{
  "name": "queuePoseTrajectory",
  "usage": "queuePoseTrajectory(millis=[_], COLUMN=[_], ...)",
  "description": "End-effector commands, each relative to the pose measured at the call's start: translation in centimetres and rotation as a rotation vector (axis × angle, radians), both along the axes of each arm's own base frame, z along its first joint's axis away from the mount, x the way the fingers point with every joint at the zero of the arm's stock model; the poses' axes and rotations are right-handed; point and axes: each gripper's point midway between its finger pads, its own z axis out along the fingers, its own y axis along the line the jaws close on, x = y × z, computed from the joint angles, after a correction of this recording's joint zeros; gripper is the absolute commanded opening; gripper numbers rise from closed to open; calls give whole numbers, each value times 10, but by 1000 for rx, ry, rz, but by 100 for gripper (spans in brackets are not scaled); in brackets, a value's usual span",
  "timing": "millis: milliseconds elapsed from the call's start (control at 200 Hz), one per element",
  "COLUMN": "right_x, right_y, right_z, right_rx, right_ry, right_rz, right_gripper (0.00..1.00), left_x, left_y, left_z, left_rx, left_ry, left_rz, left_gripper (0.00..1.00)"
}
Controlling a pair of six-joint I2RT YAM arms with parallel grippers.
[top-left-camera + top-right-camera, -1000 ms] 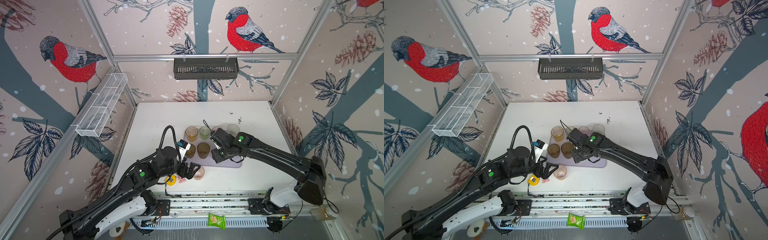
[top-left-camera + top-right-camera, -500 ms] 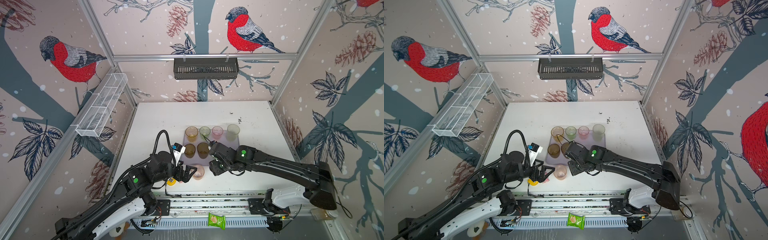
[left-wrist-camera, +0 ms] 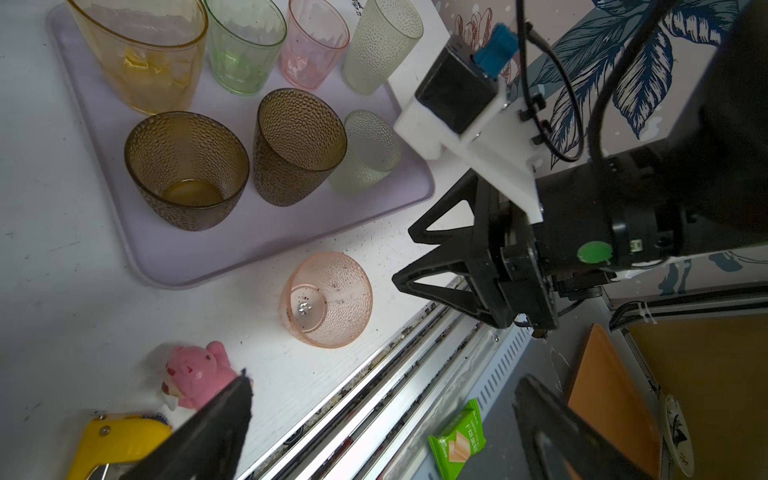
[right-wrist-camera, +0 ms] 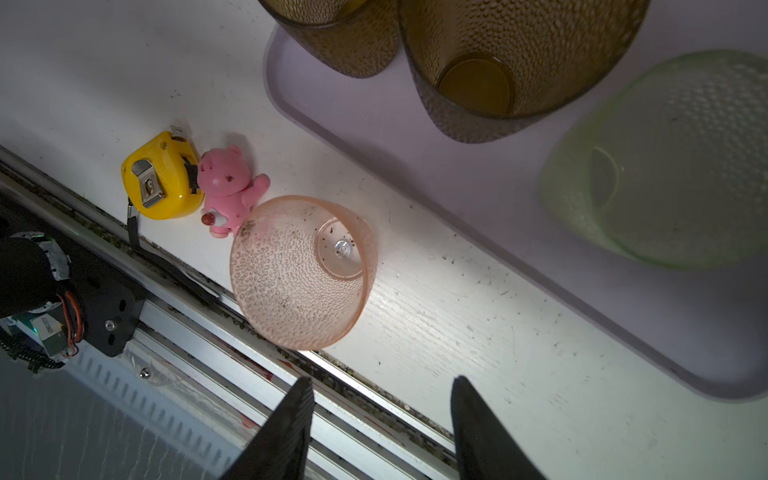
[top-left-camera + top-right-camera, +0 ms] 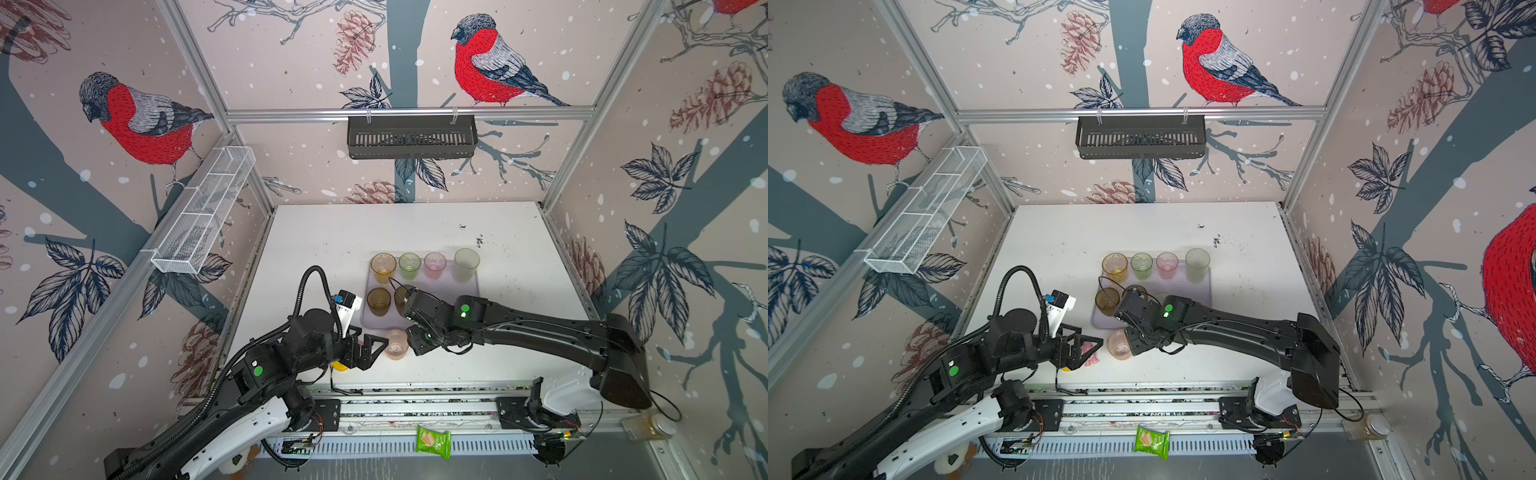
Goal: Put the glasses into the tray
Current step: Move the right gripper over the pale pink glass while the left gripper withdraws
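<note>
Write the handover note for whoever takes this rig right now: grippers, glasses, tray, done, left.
Left gripper: open, empty, near the pink toy and tape measure.
Right gripper: open, empty, beside the last pink glass, not around it.
On the tray, seven: amber glass, green glass, pink glass, frosted glass in the far row; brown glasses, pale green glass in the near row.
Done: seven of eight. Left: the last pink glass, upright on the table between tray and front rail; grip it and set it on bare tray.
</note>
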Motion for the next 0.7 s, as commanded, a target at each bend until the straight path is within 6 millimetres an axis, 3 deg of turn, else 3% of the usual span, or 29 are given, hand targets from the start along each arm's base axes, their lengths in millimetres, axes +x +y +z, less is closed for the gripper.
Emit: queuePoseTrajectory(millis=[0,300,695], right_x=[-1,3,16], right_y=[10,21,22], right_z=[-3,-15,-23], right_rx=[18,-5,-43], right_ry=[15,22,32], right_rz=[-1,23,-4], right_gripper=[55,51,45], left_x=[-7,-15,-17], left_y=[4,16,25], left_z=[-4,-5,-6], left_rx=[-7,-24,-17], left_ry=[39,59,51], left_rz=[3,28,55], left_gripper=[98,98,98])
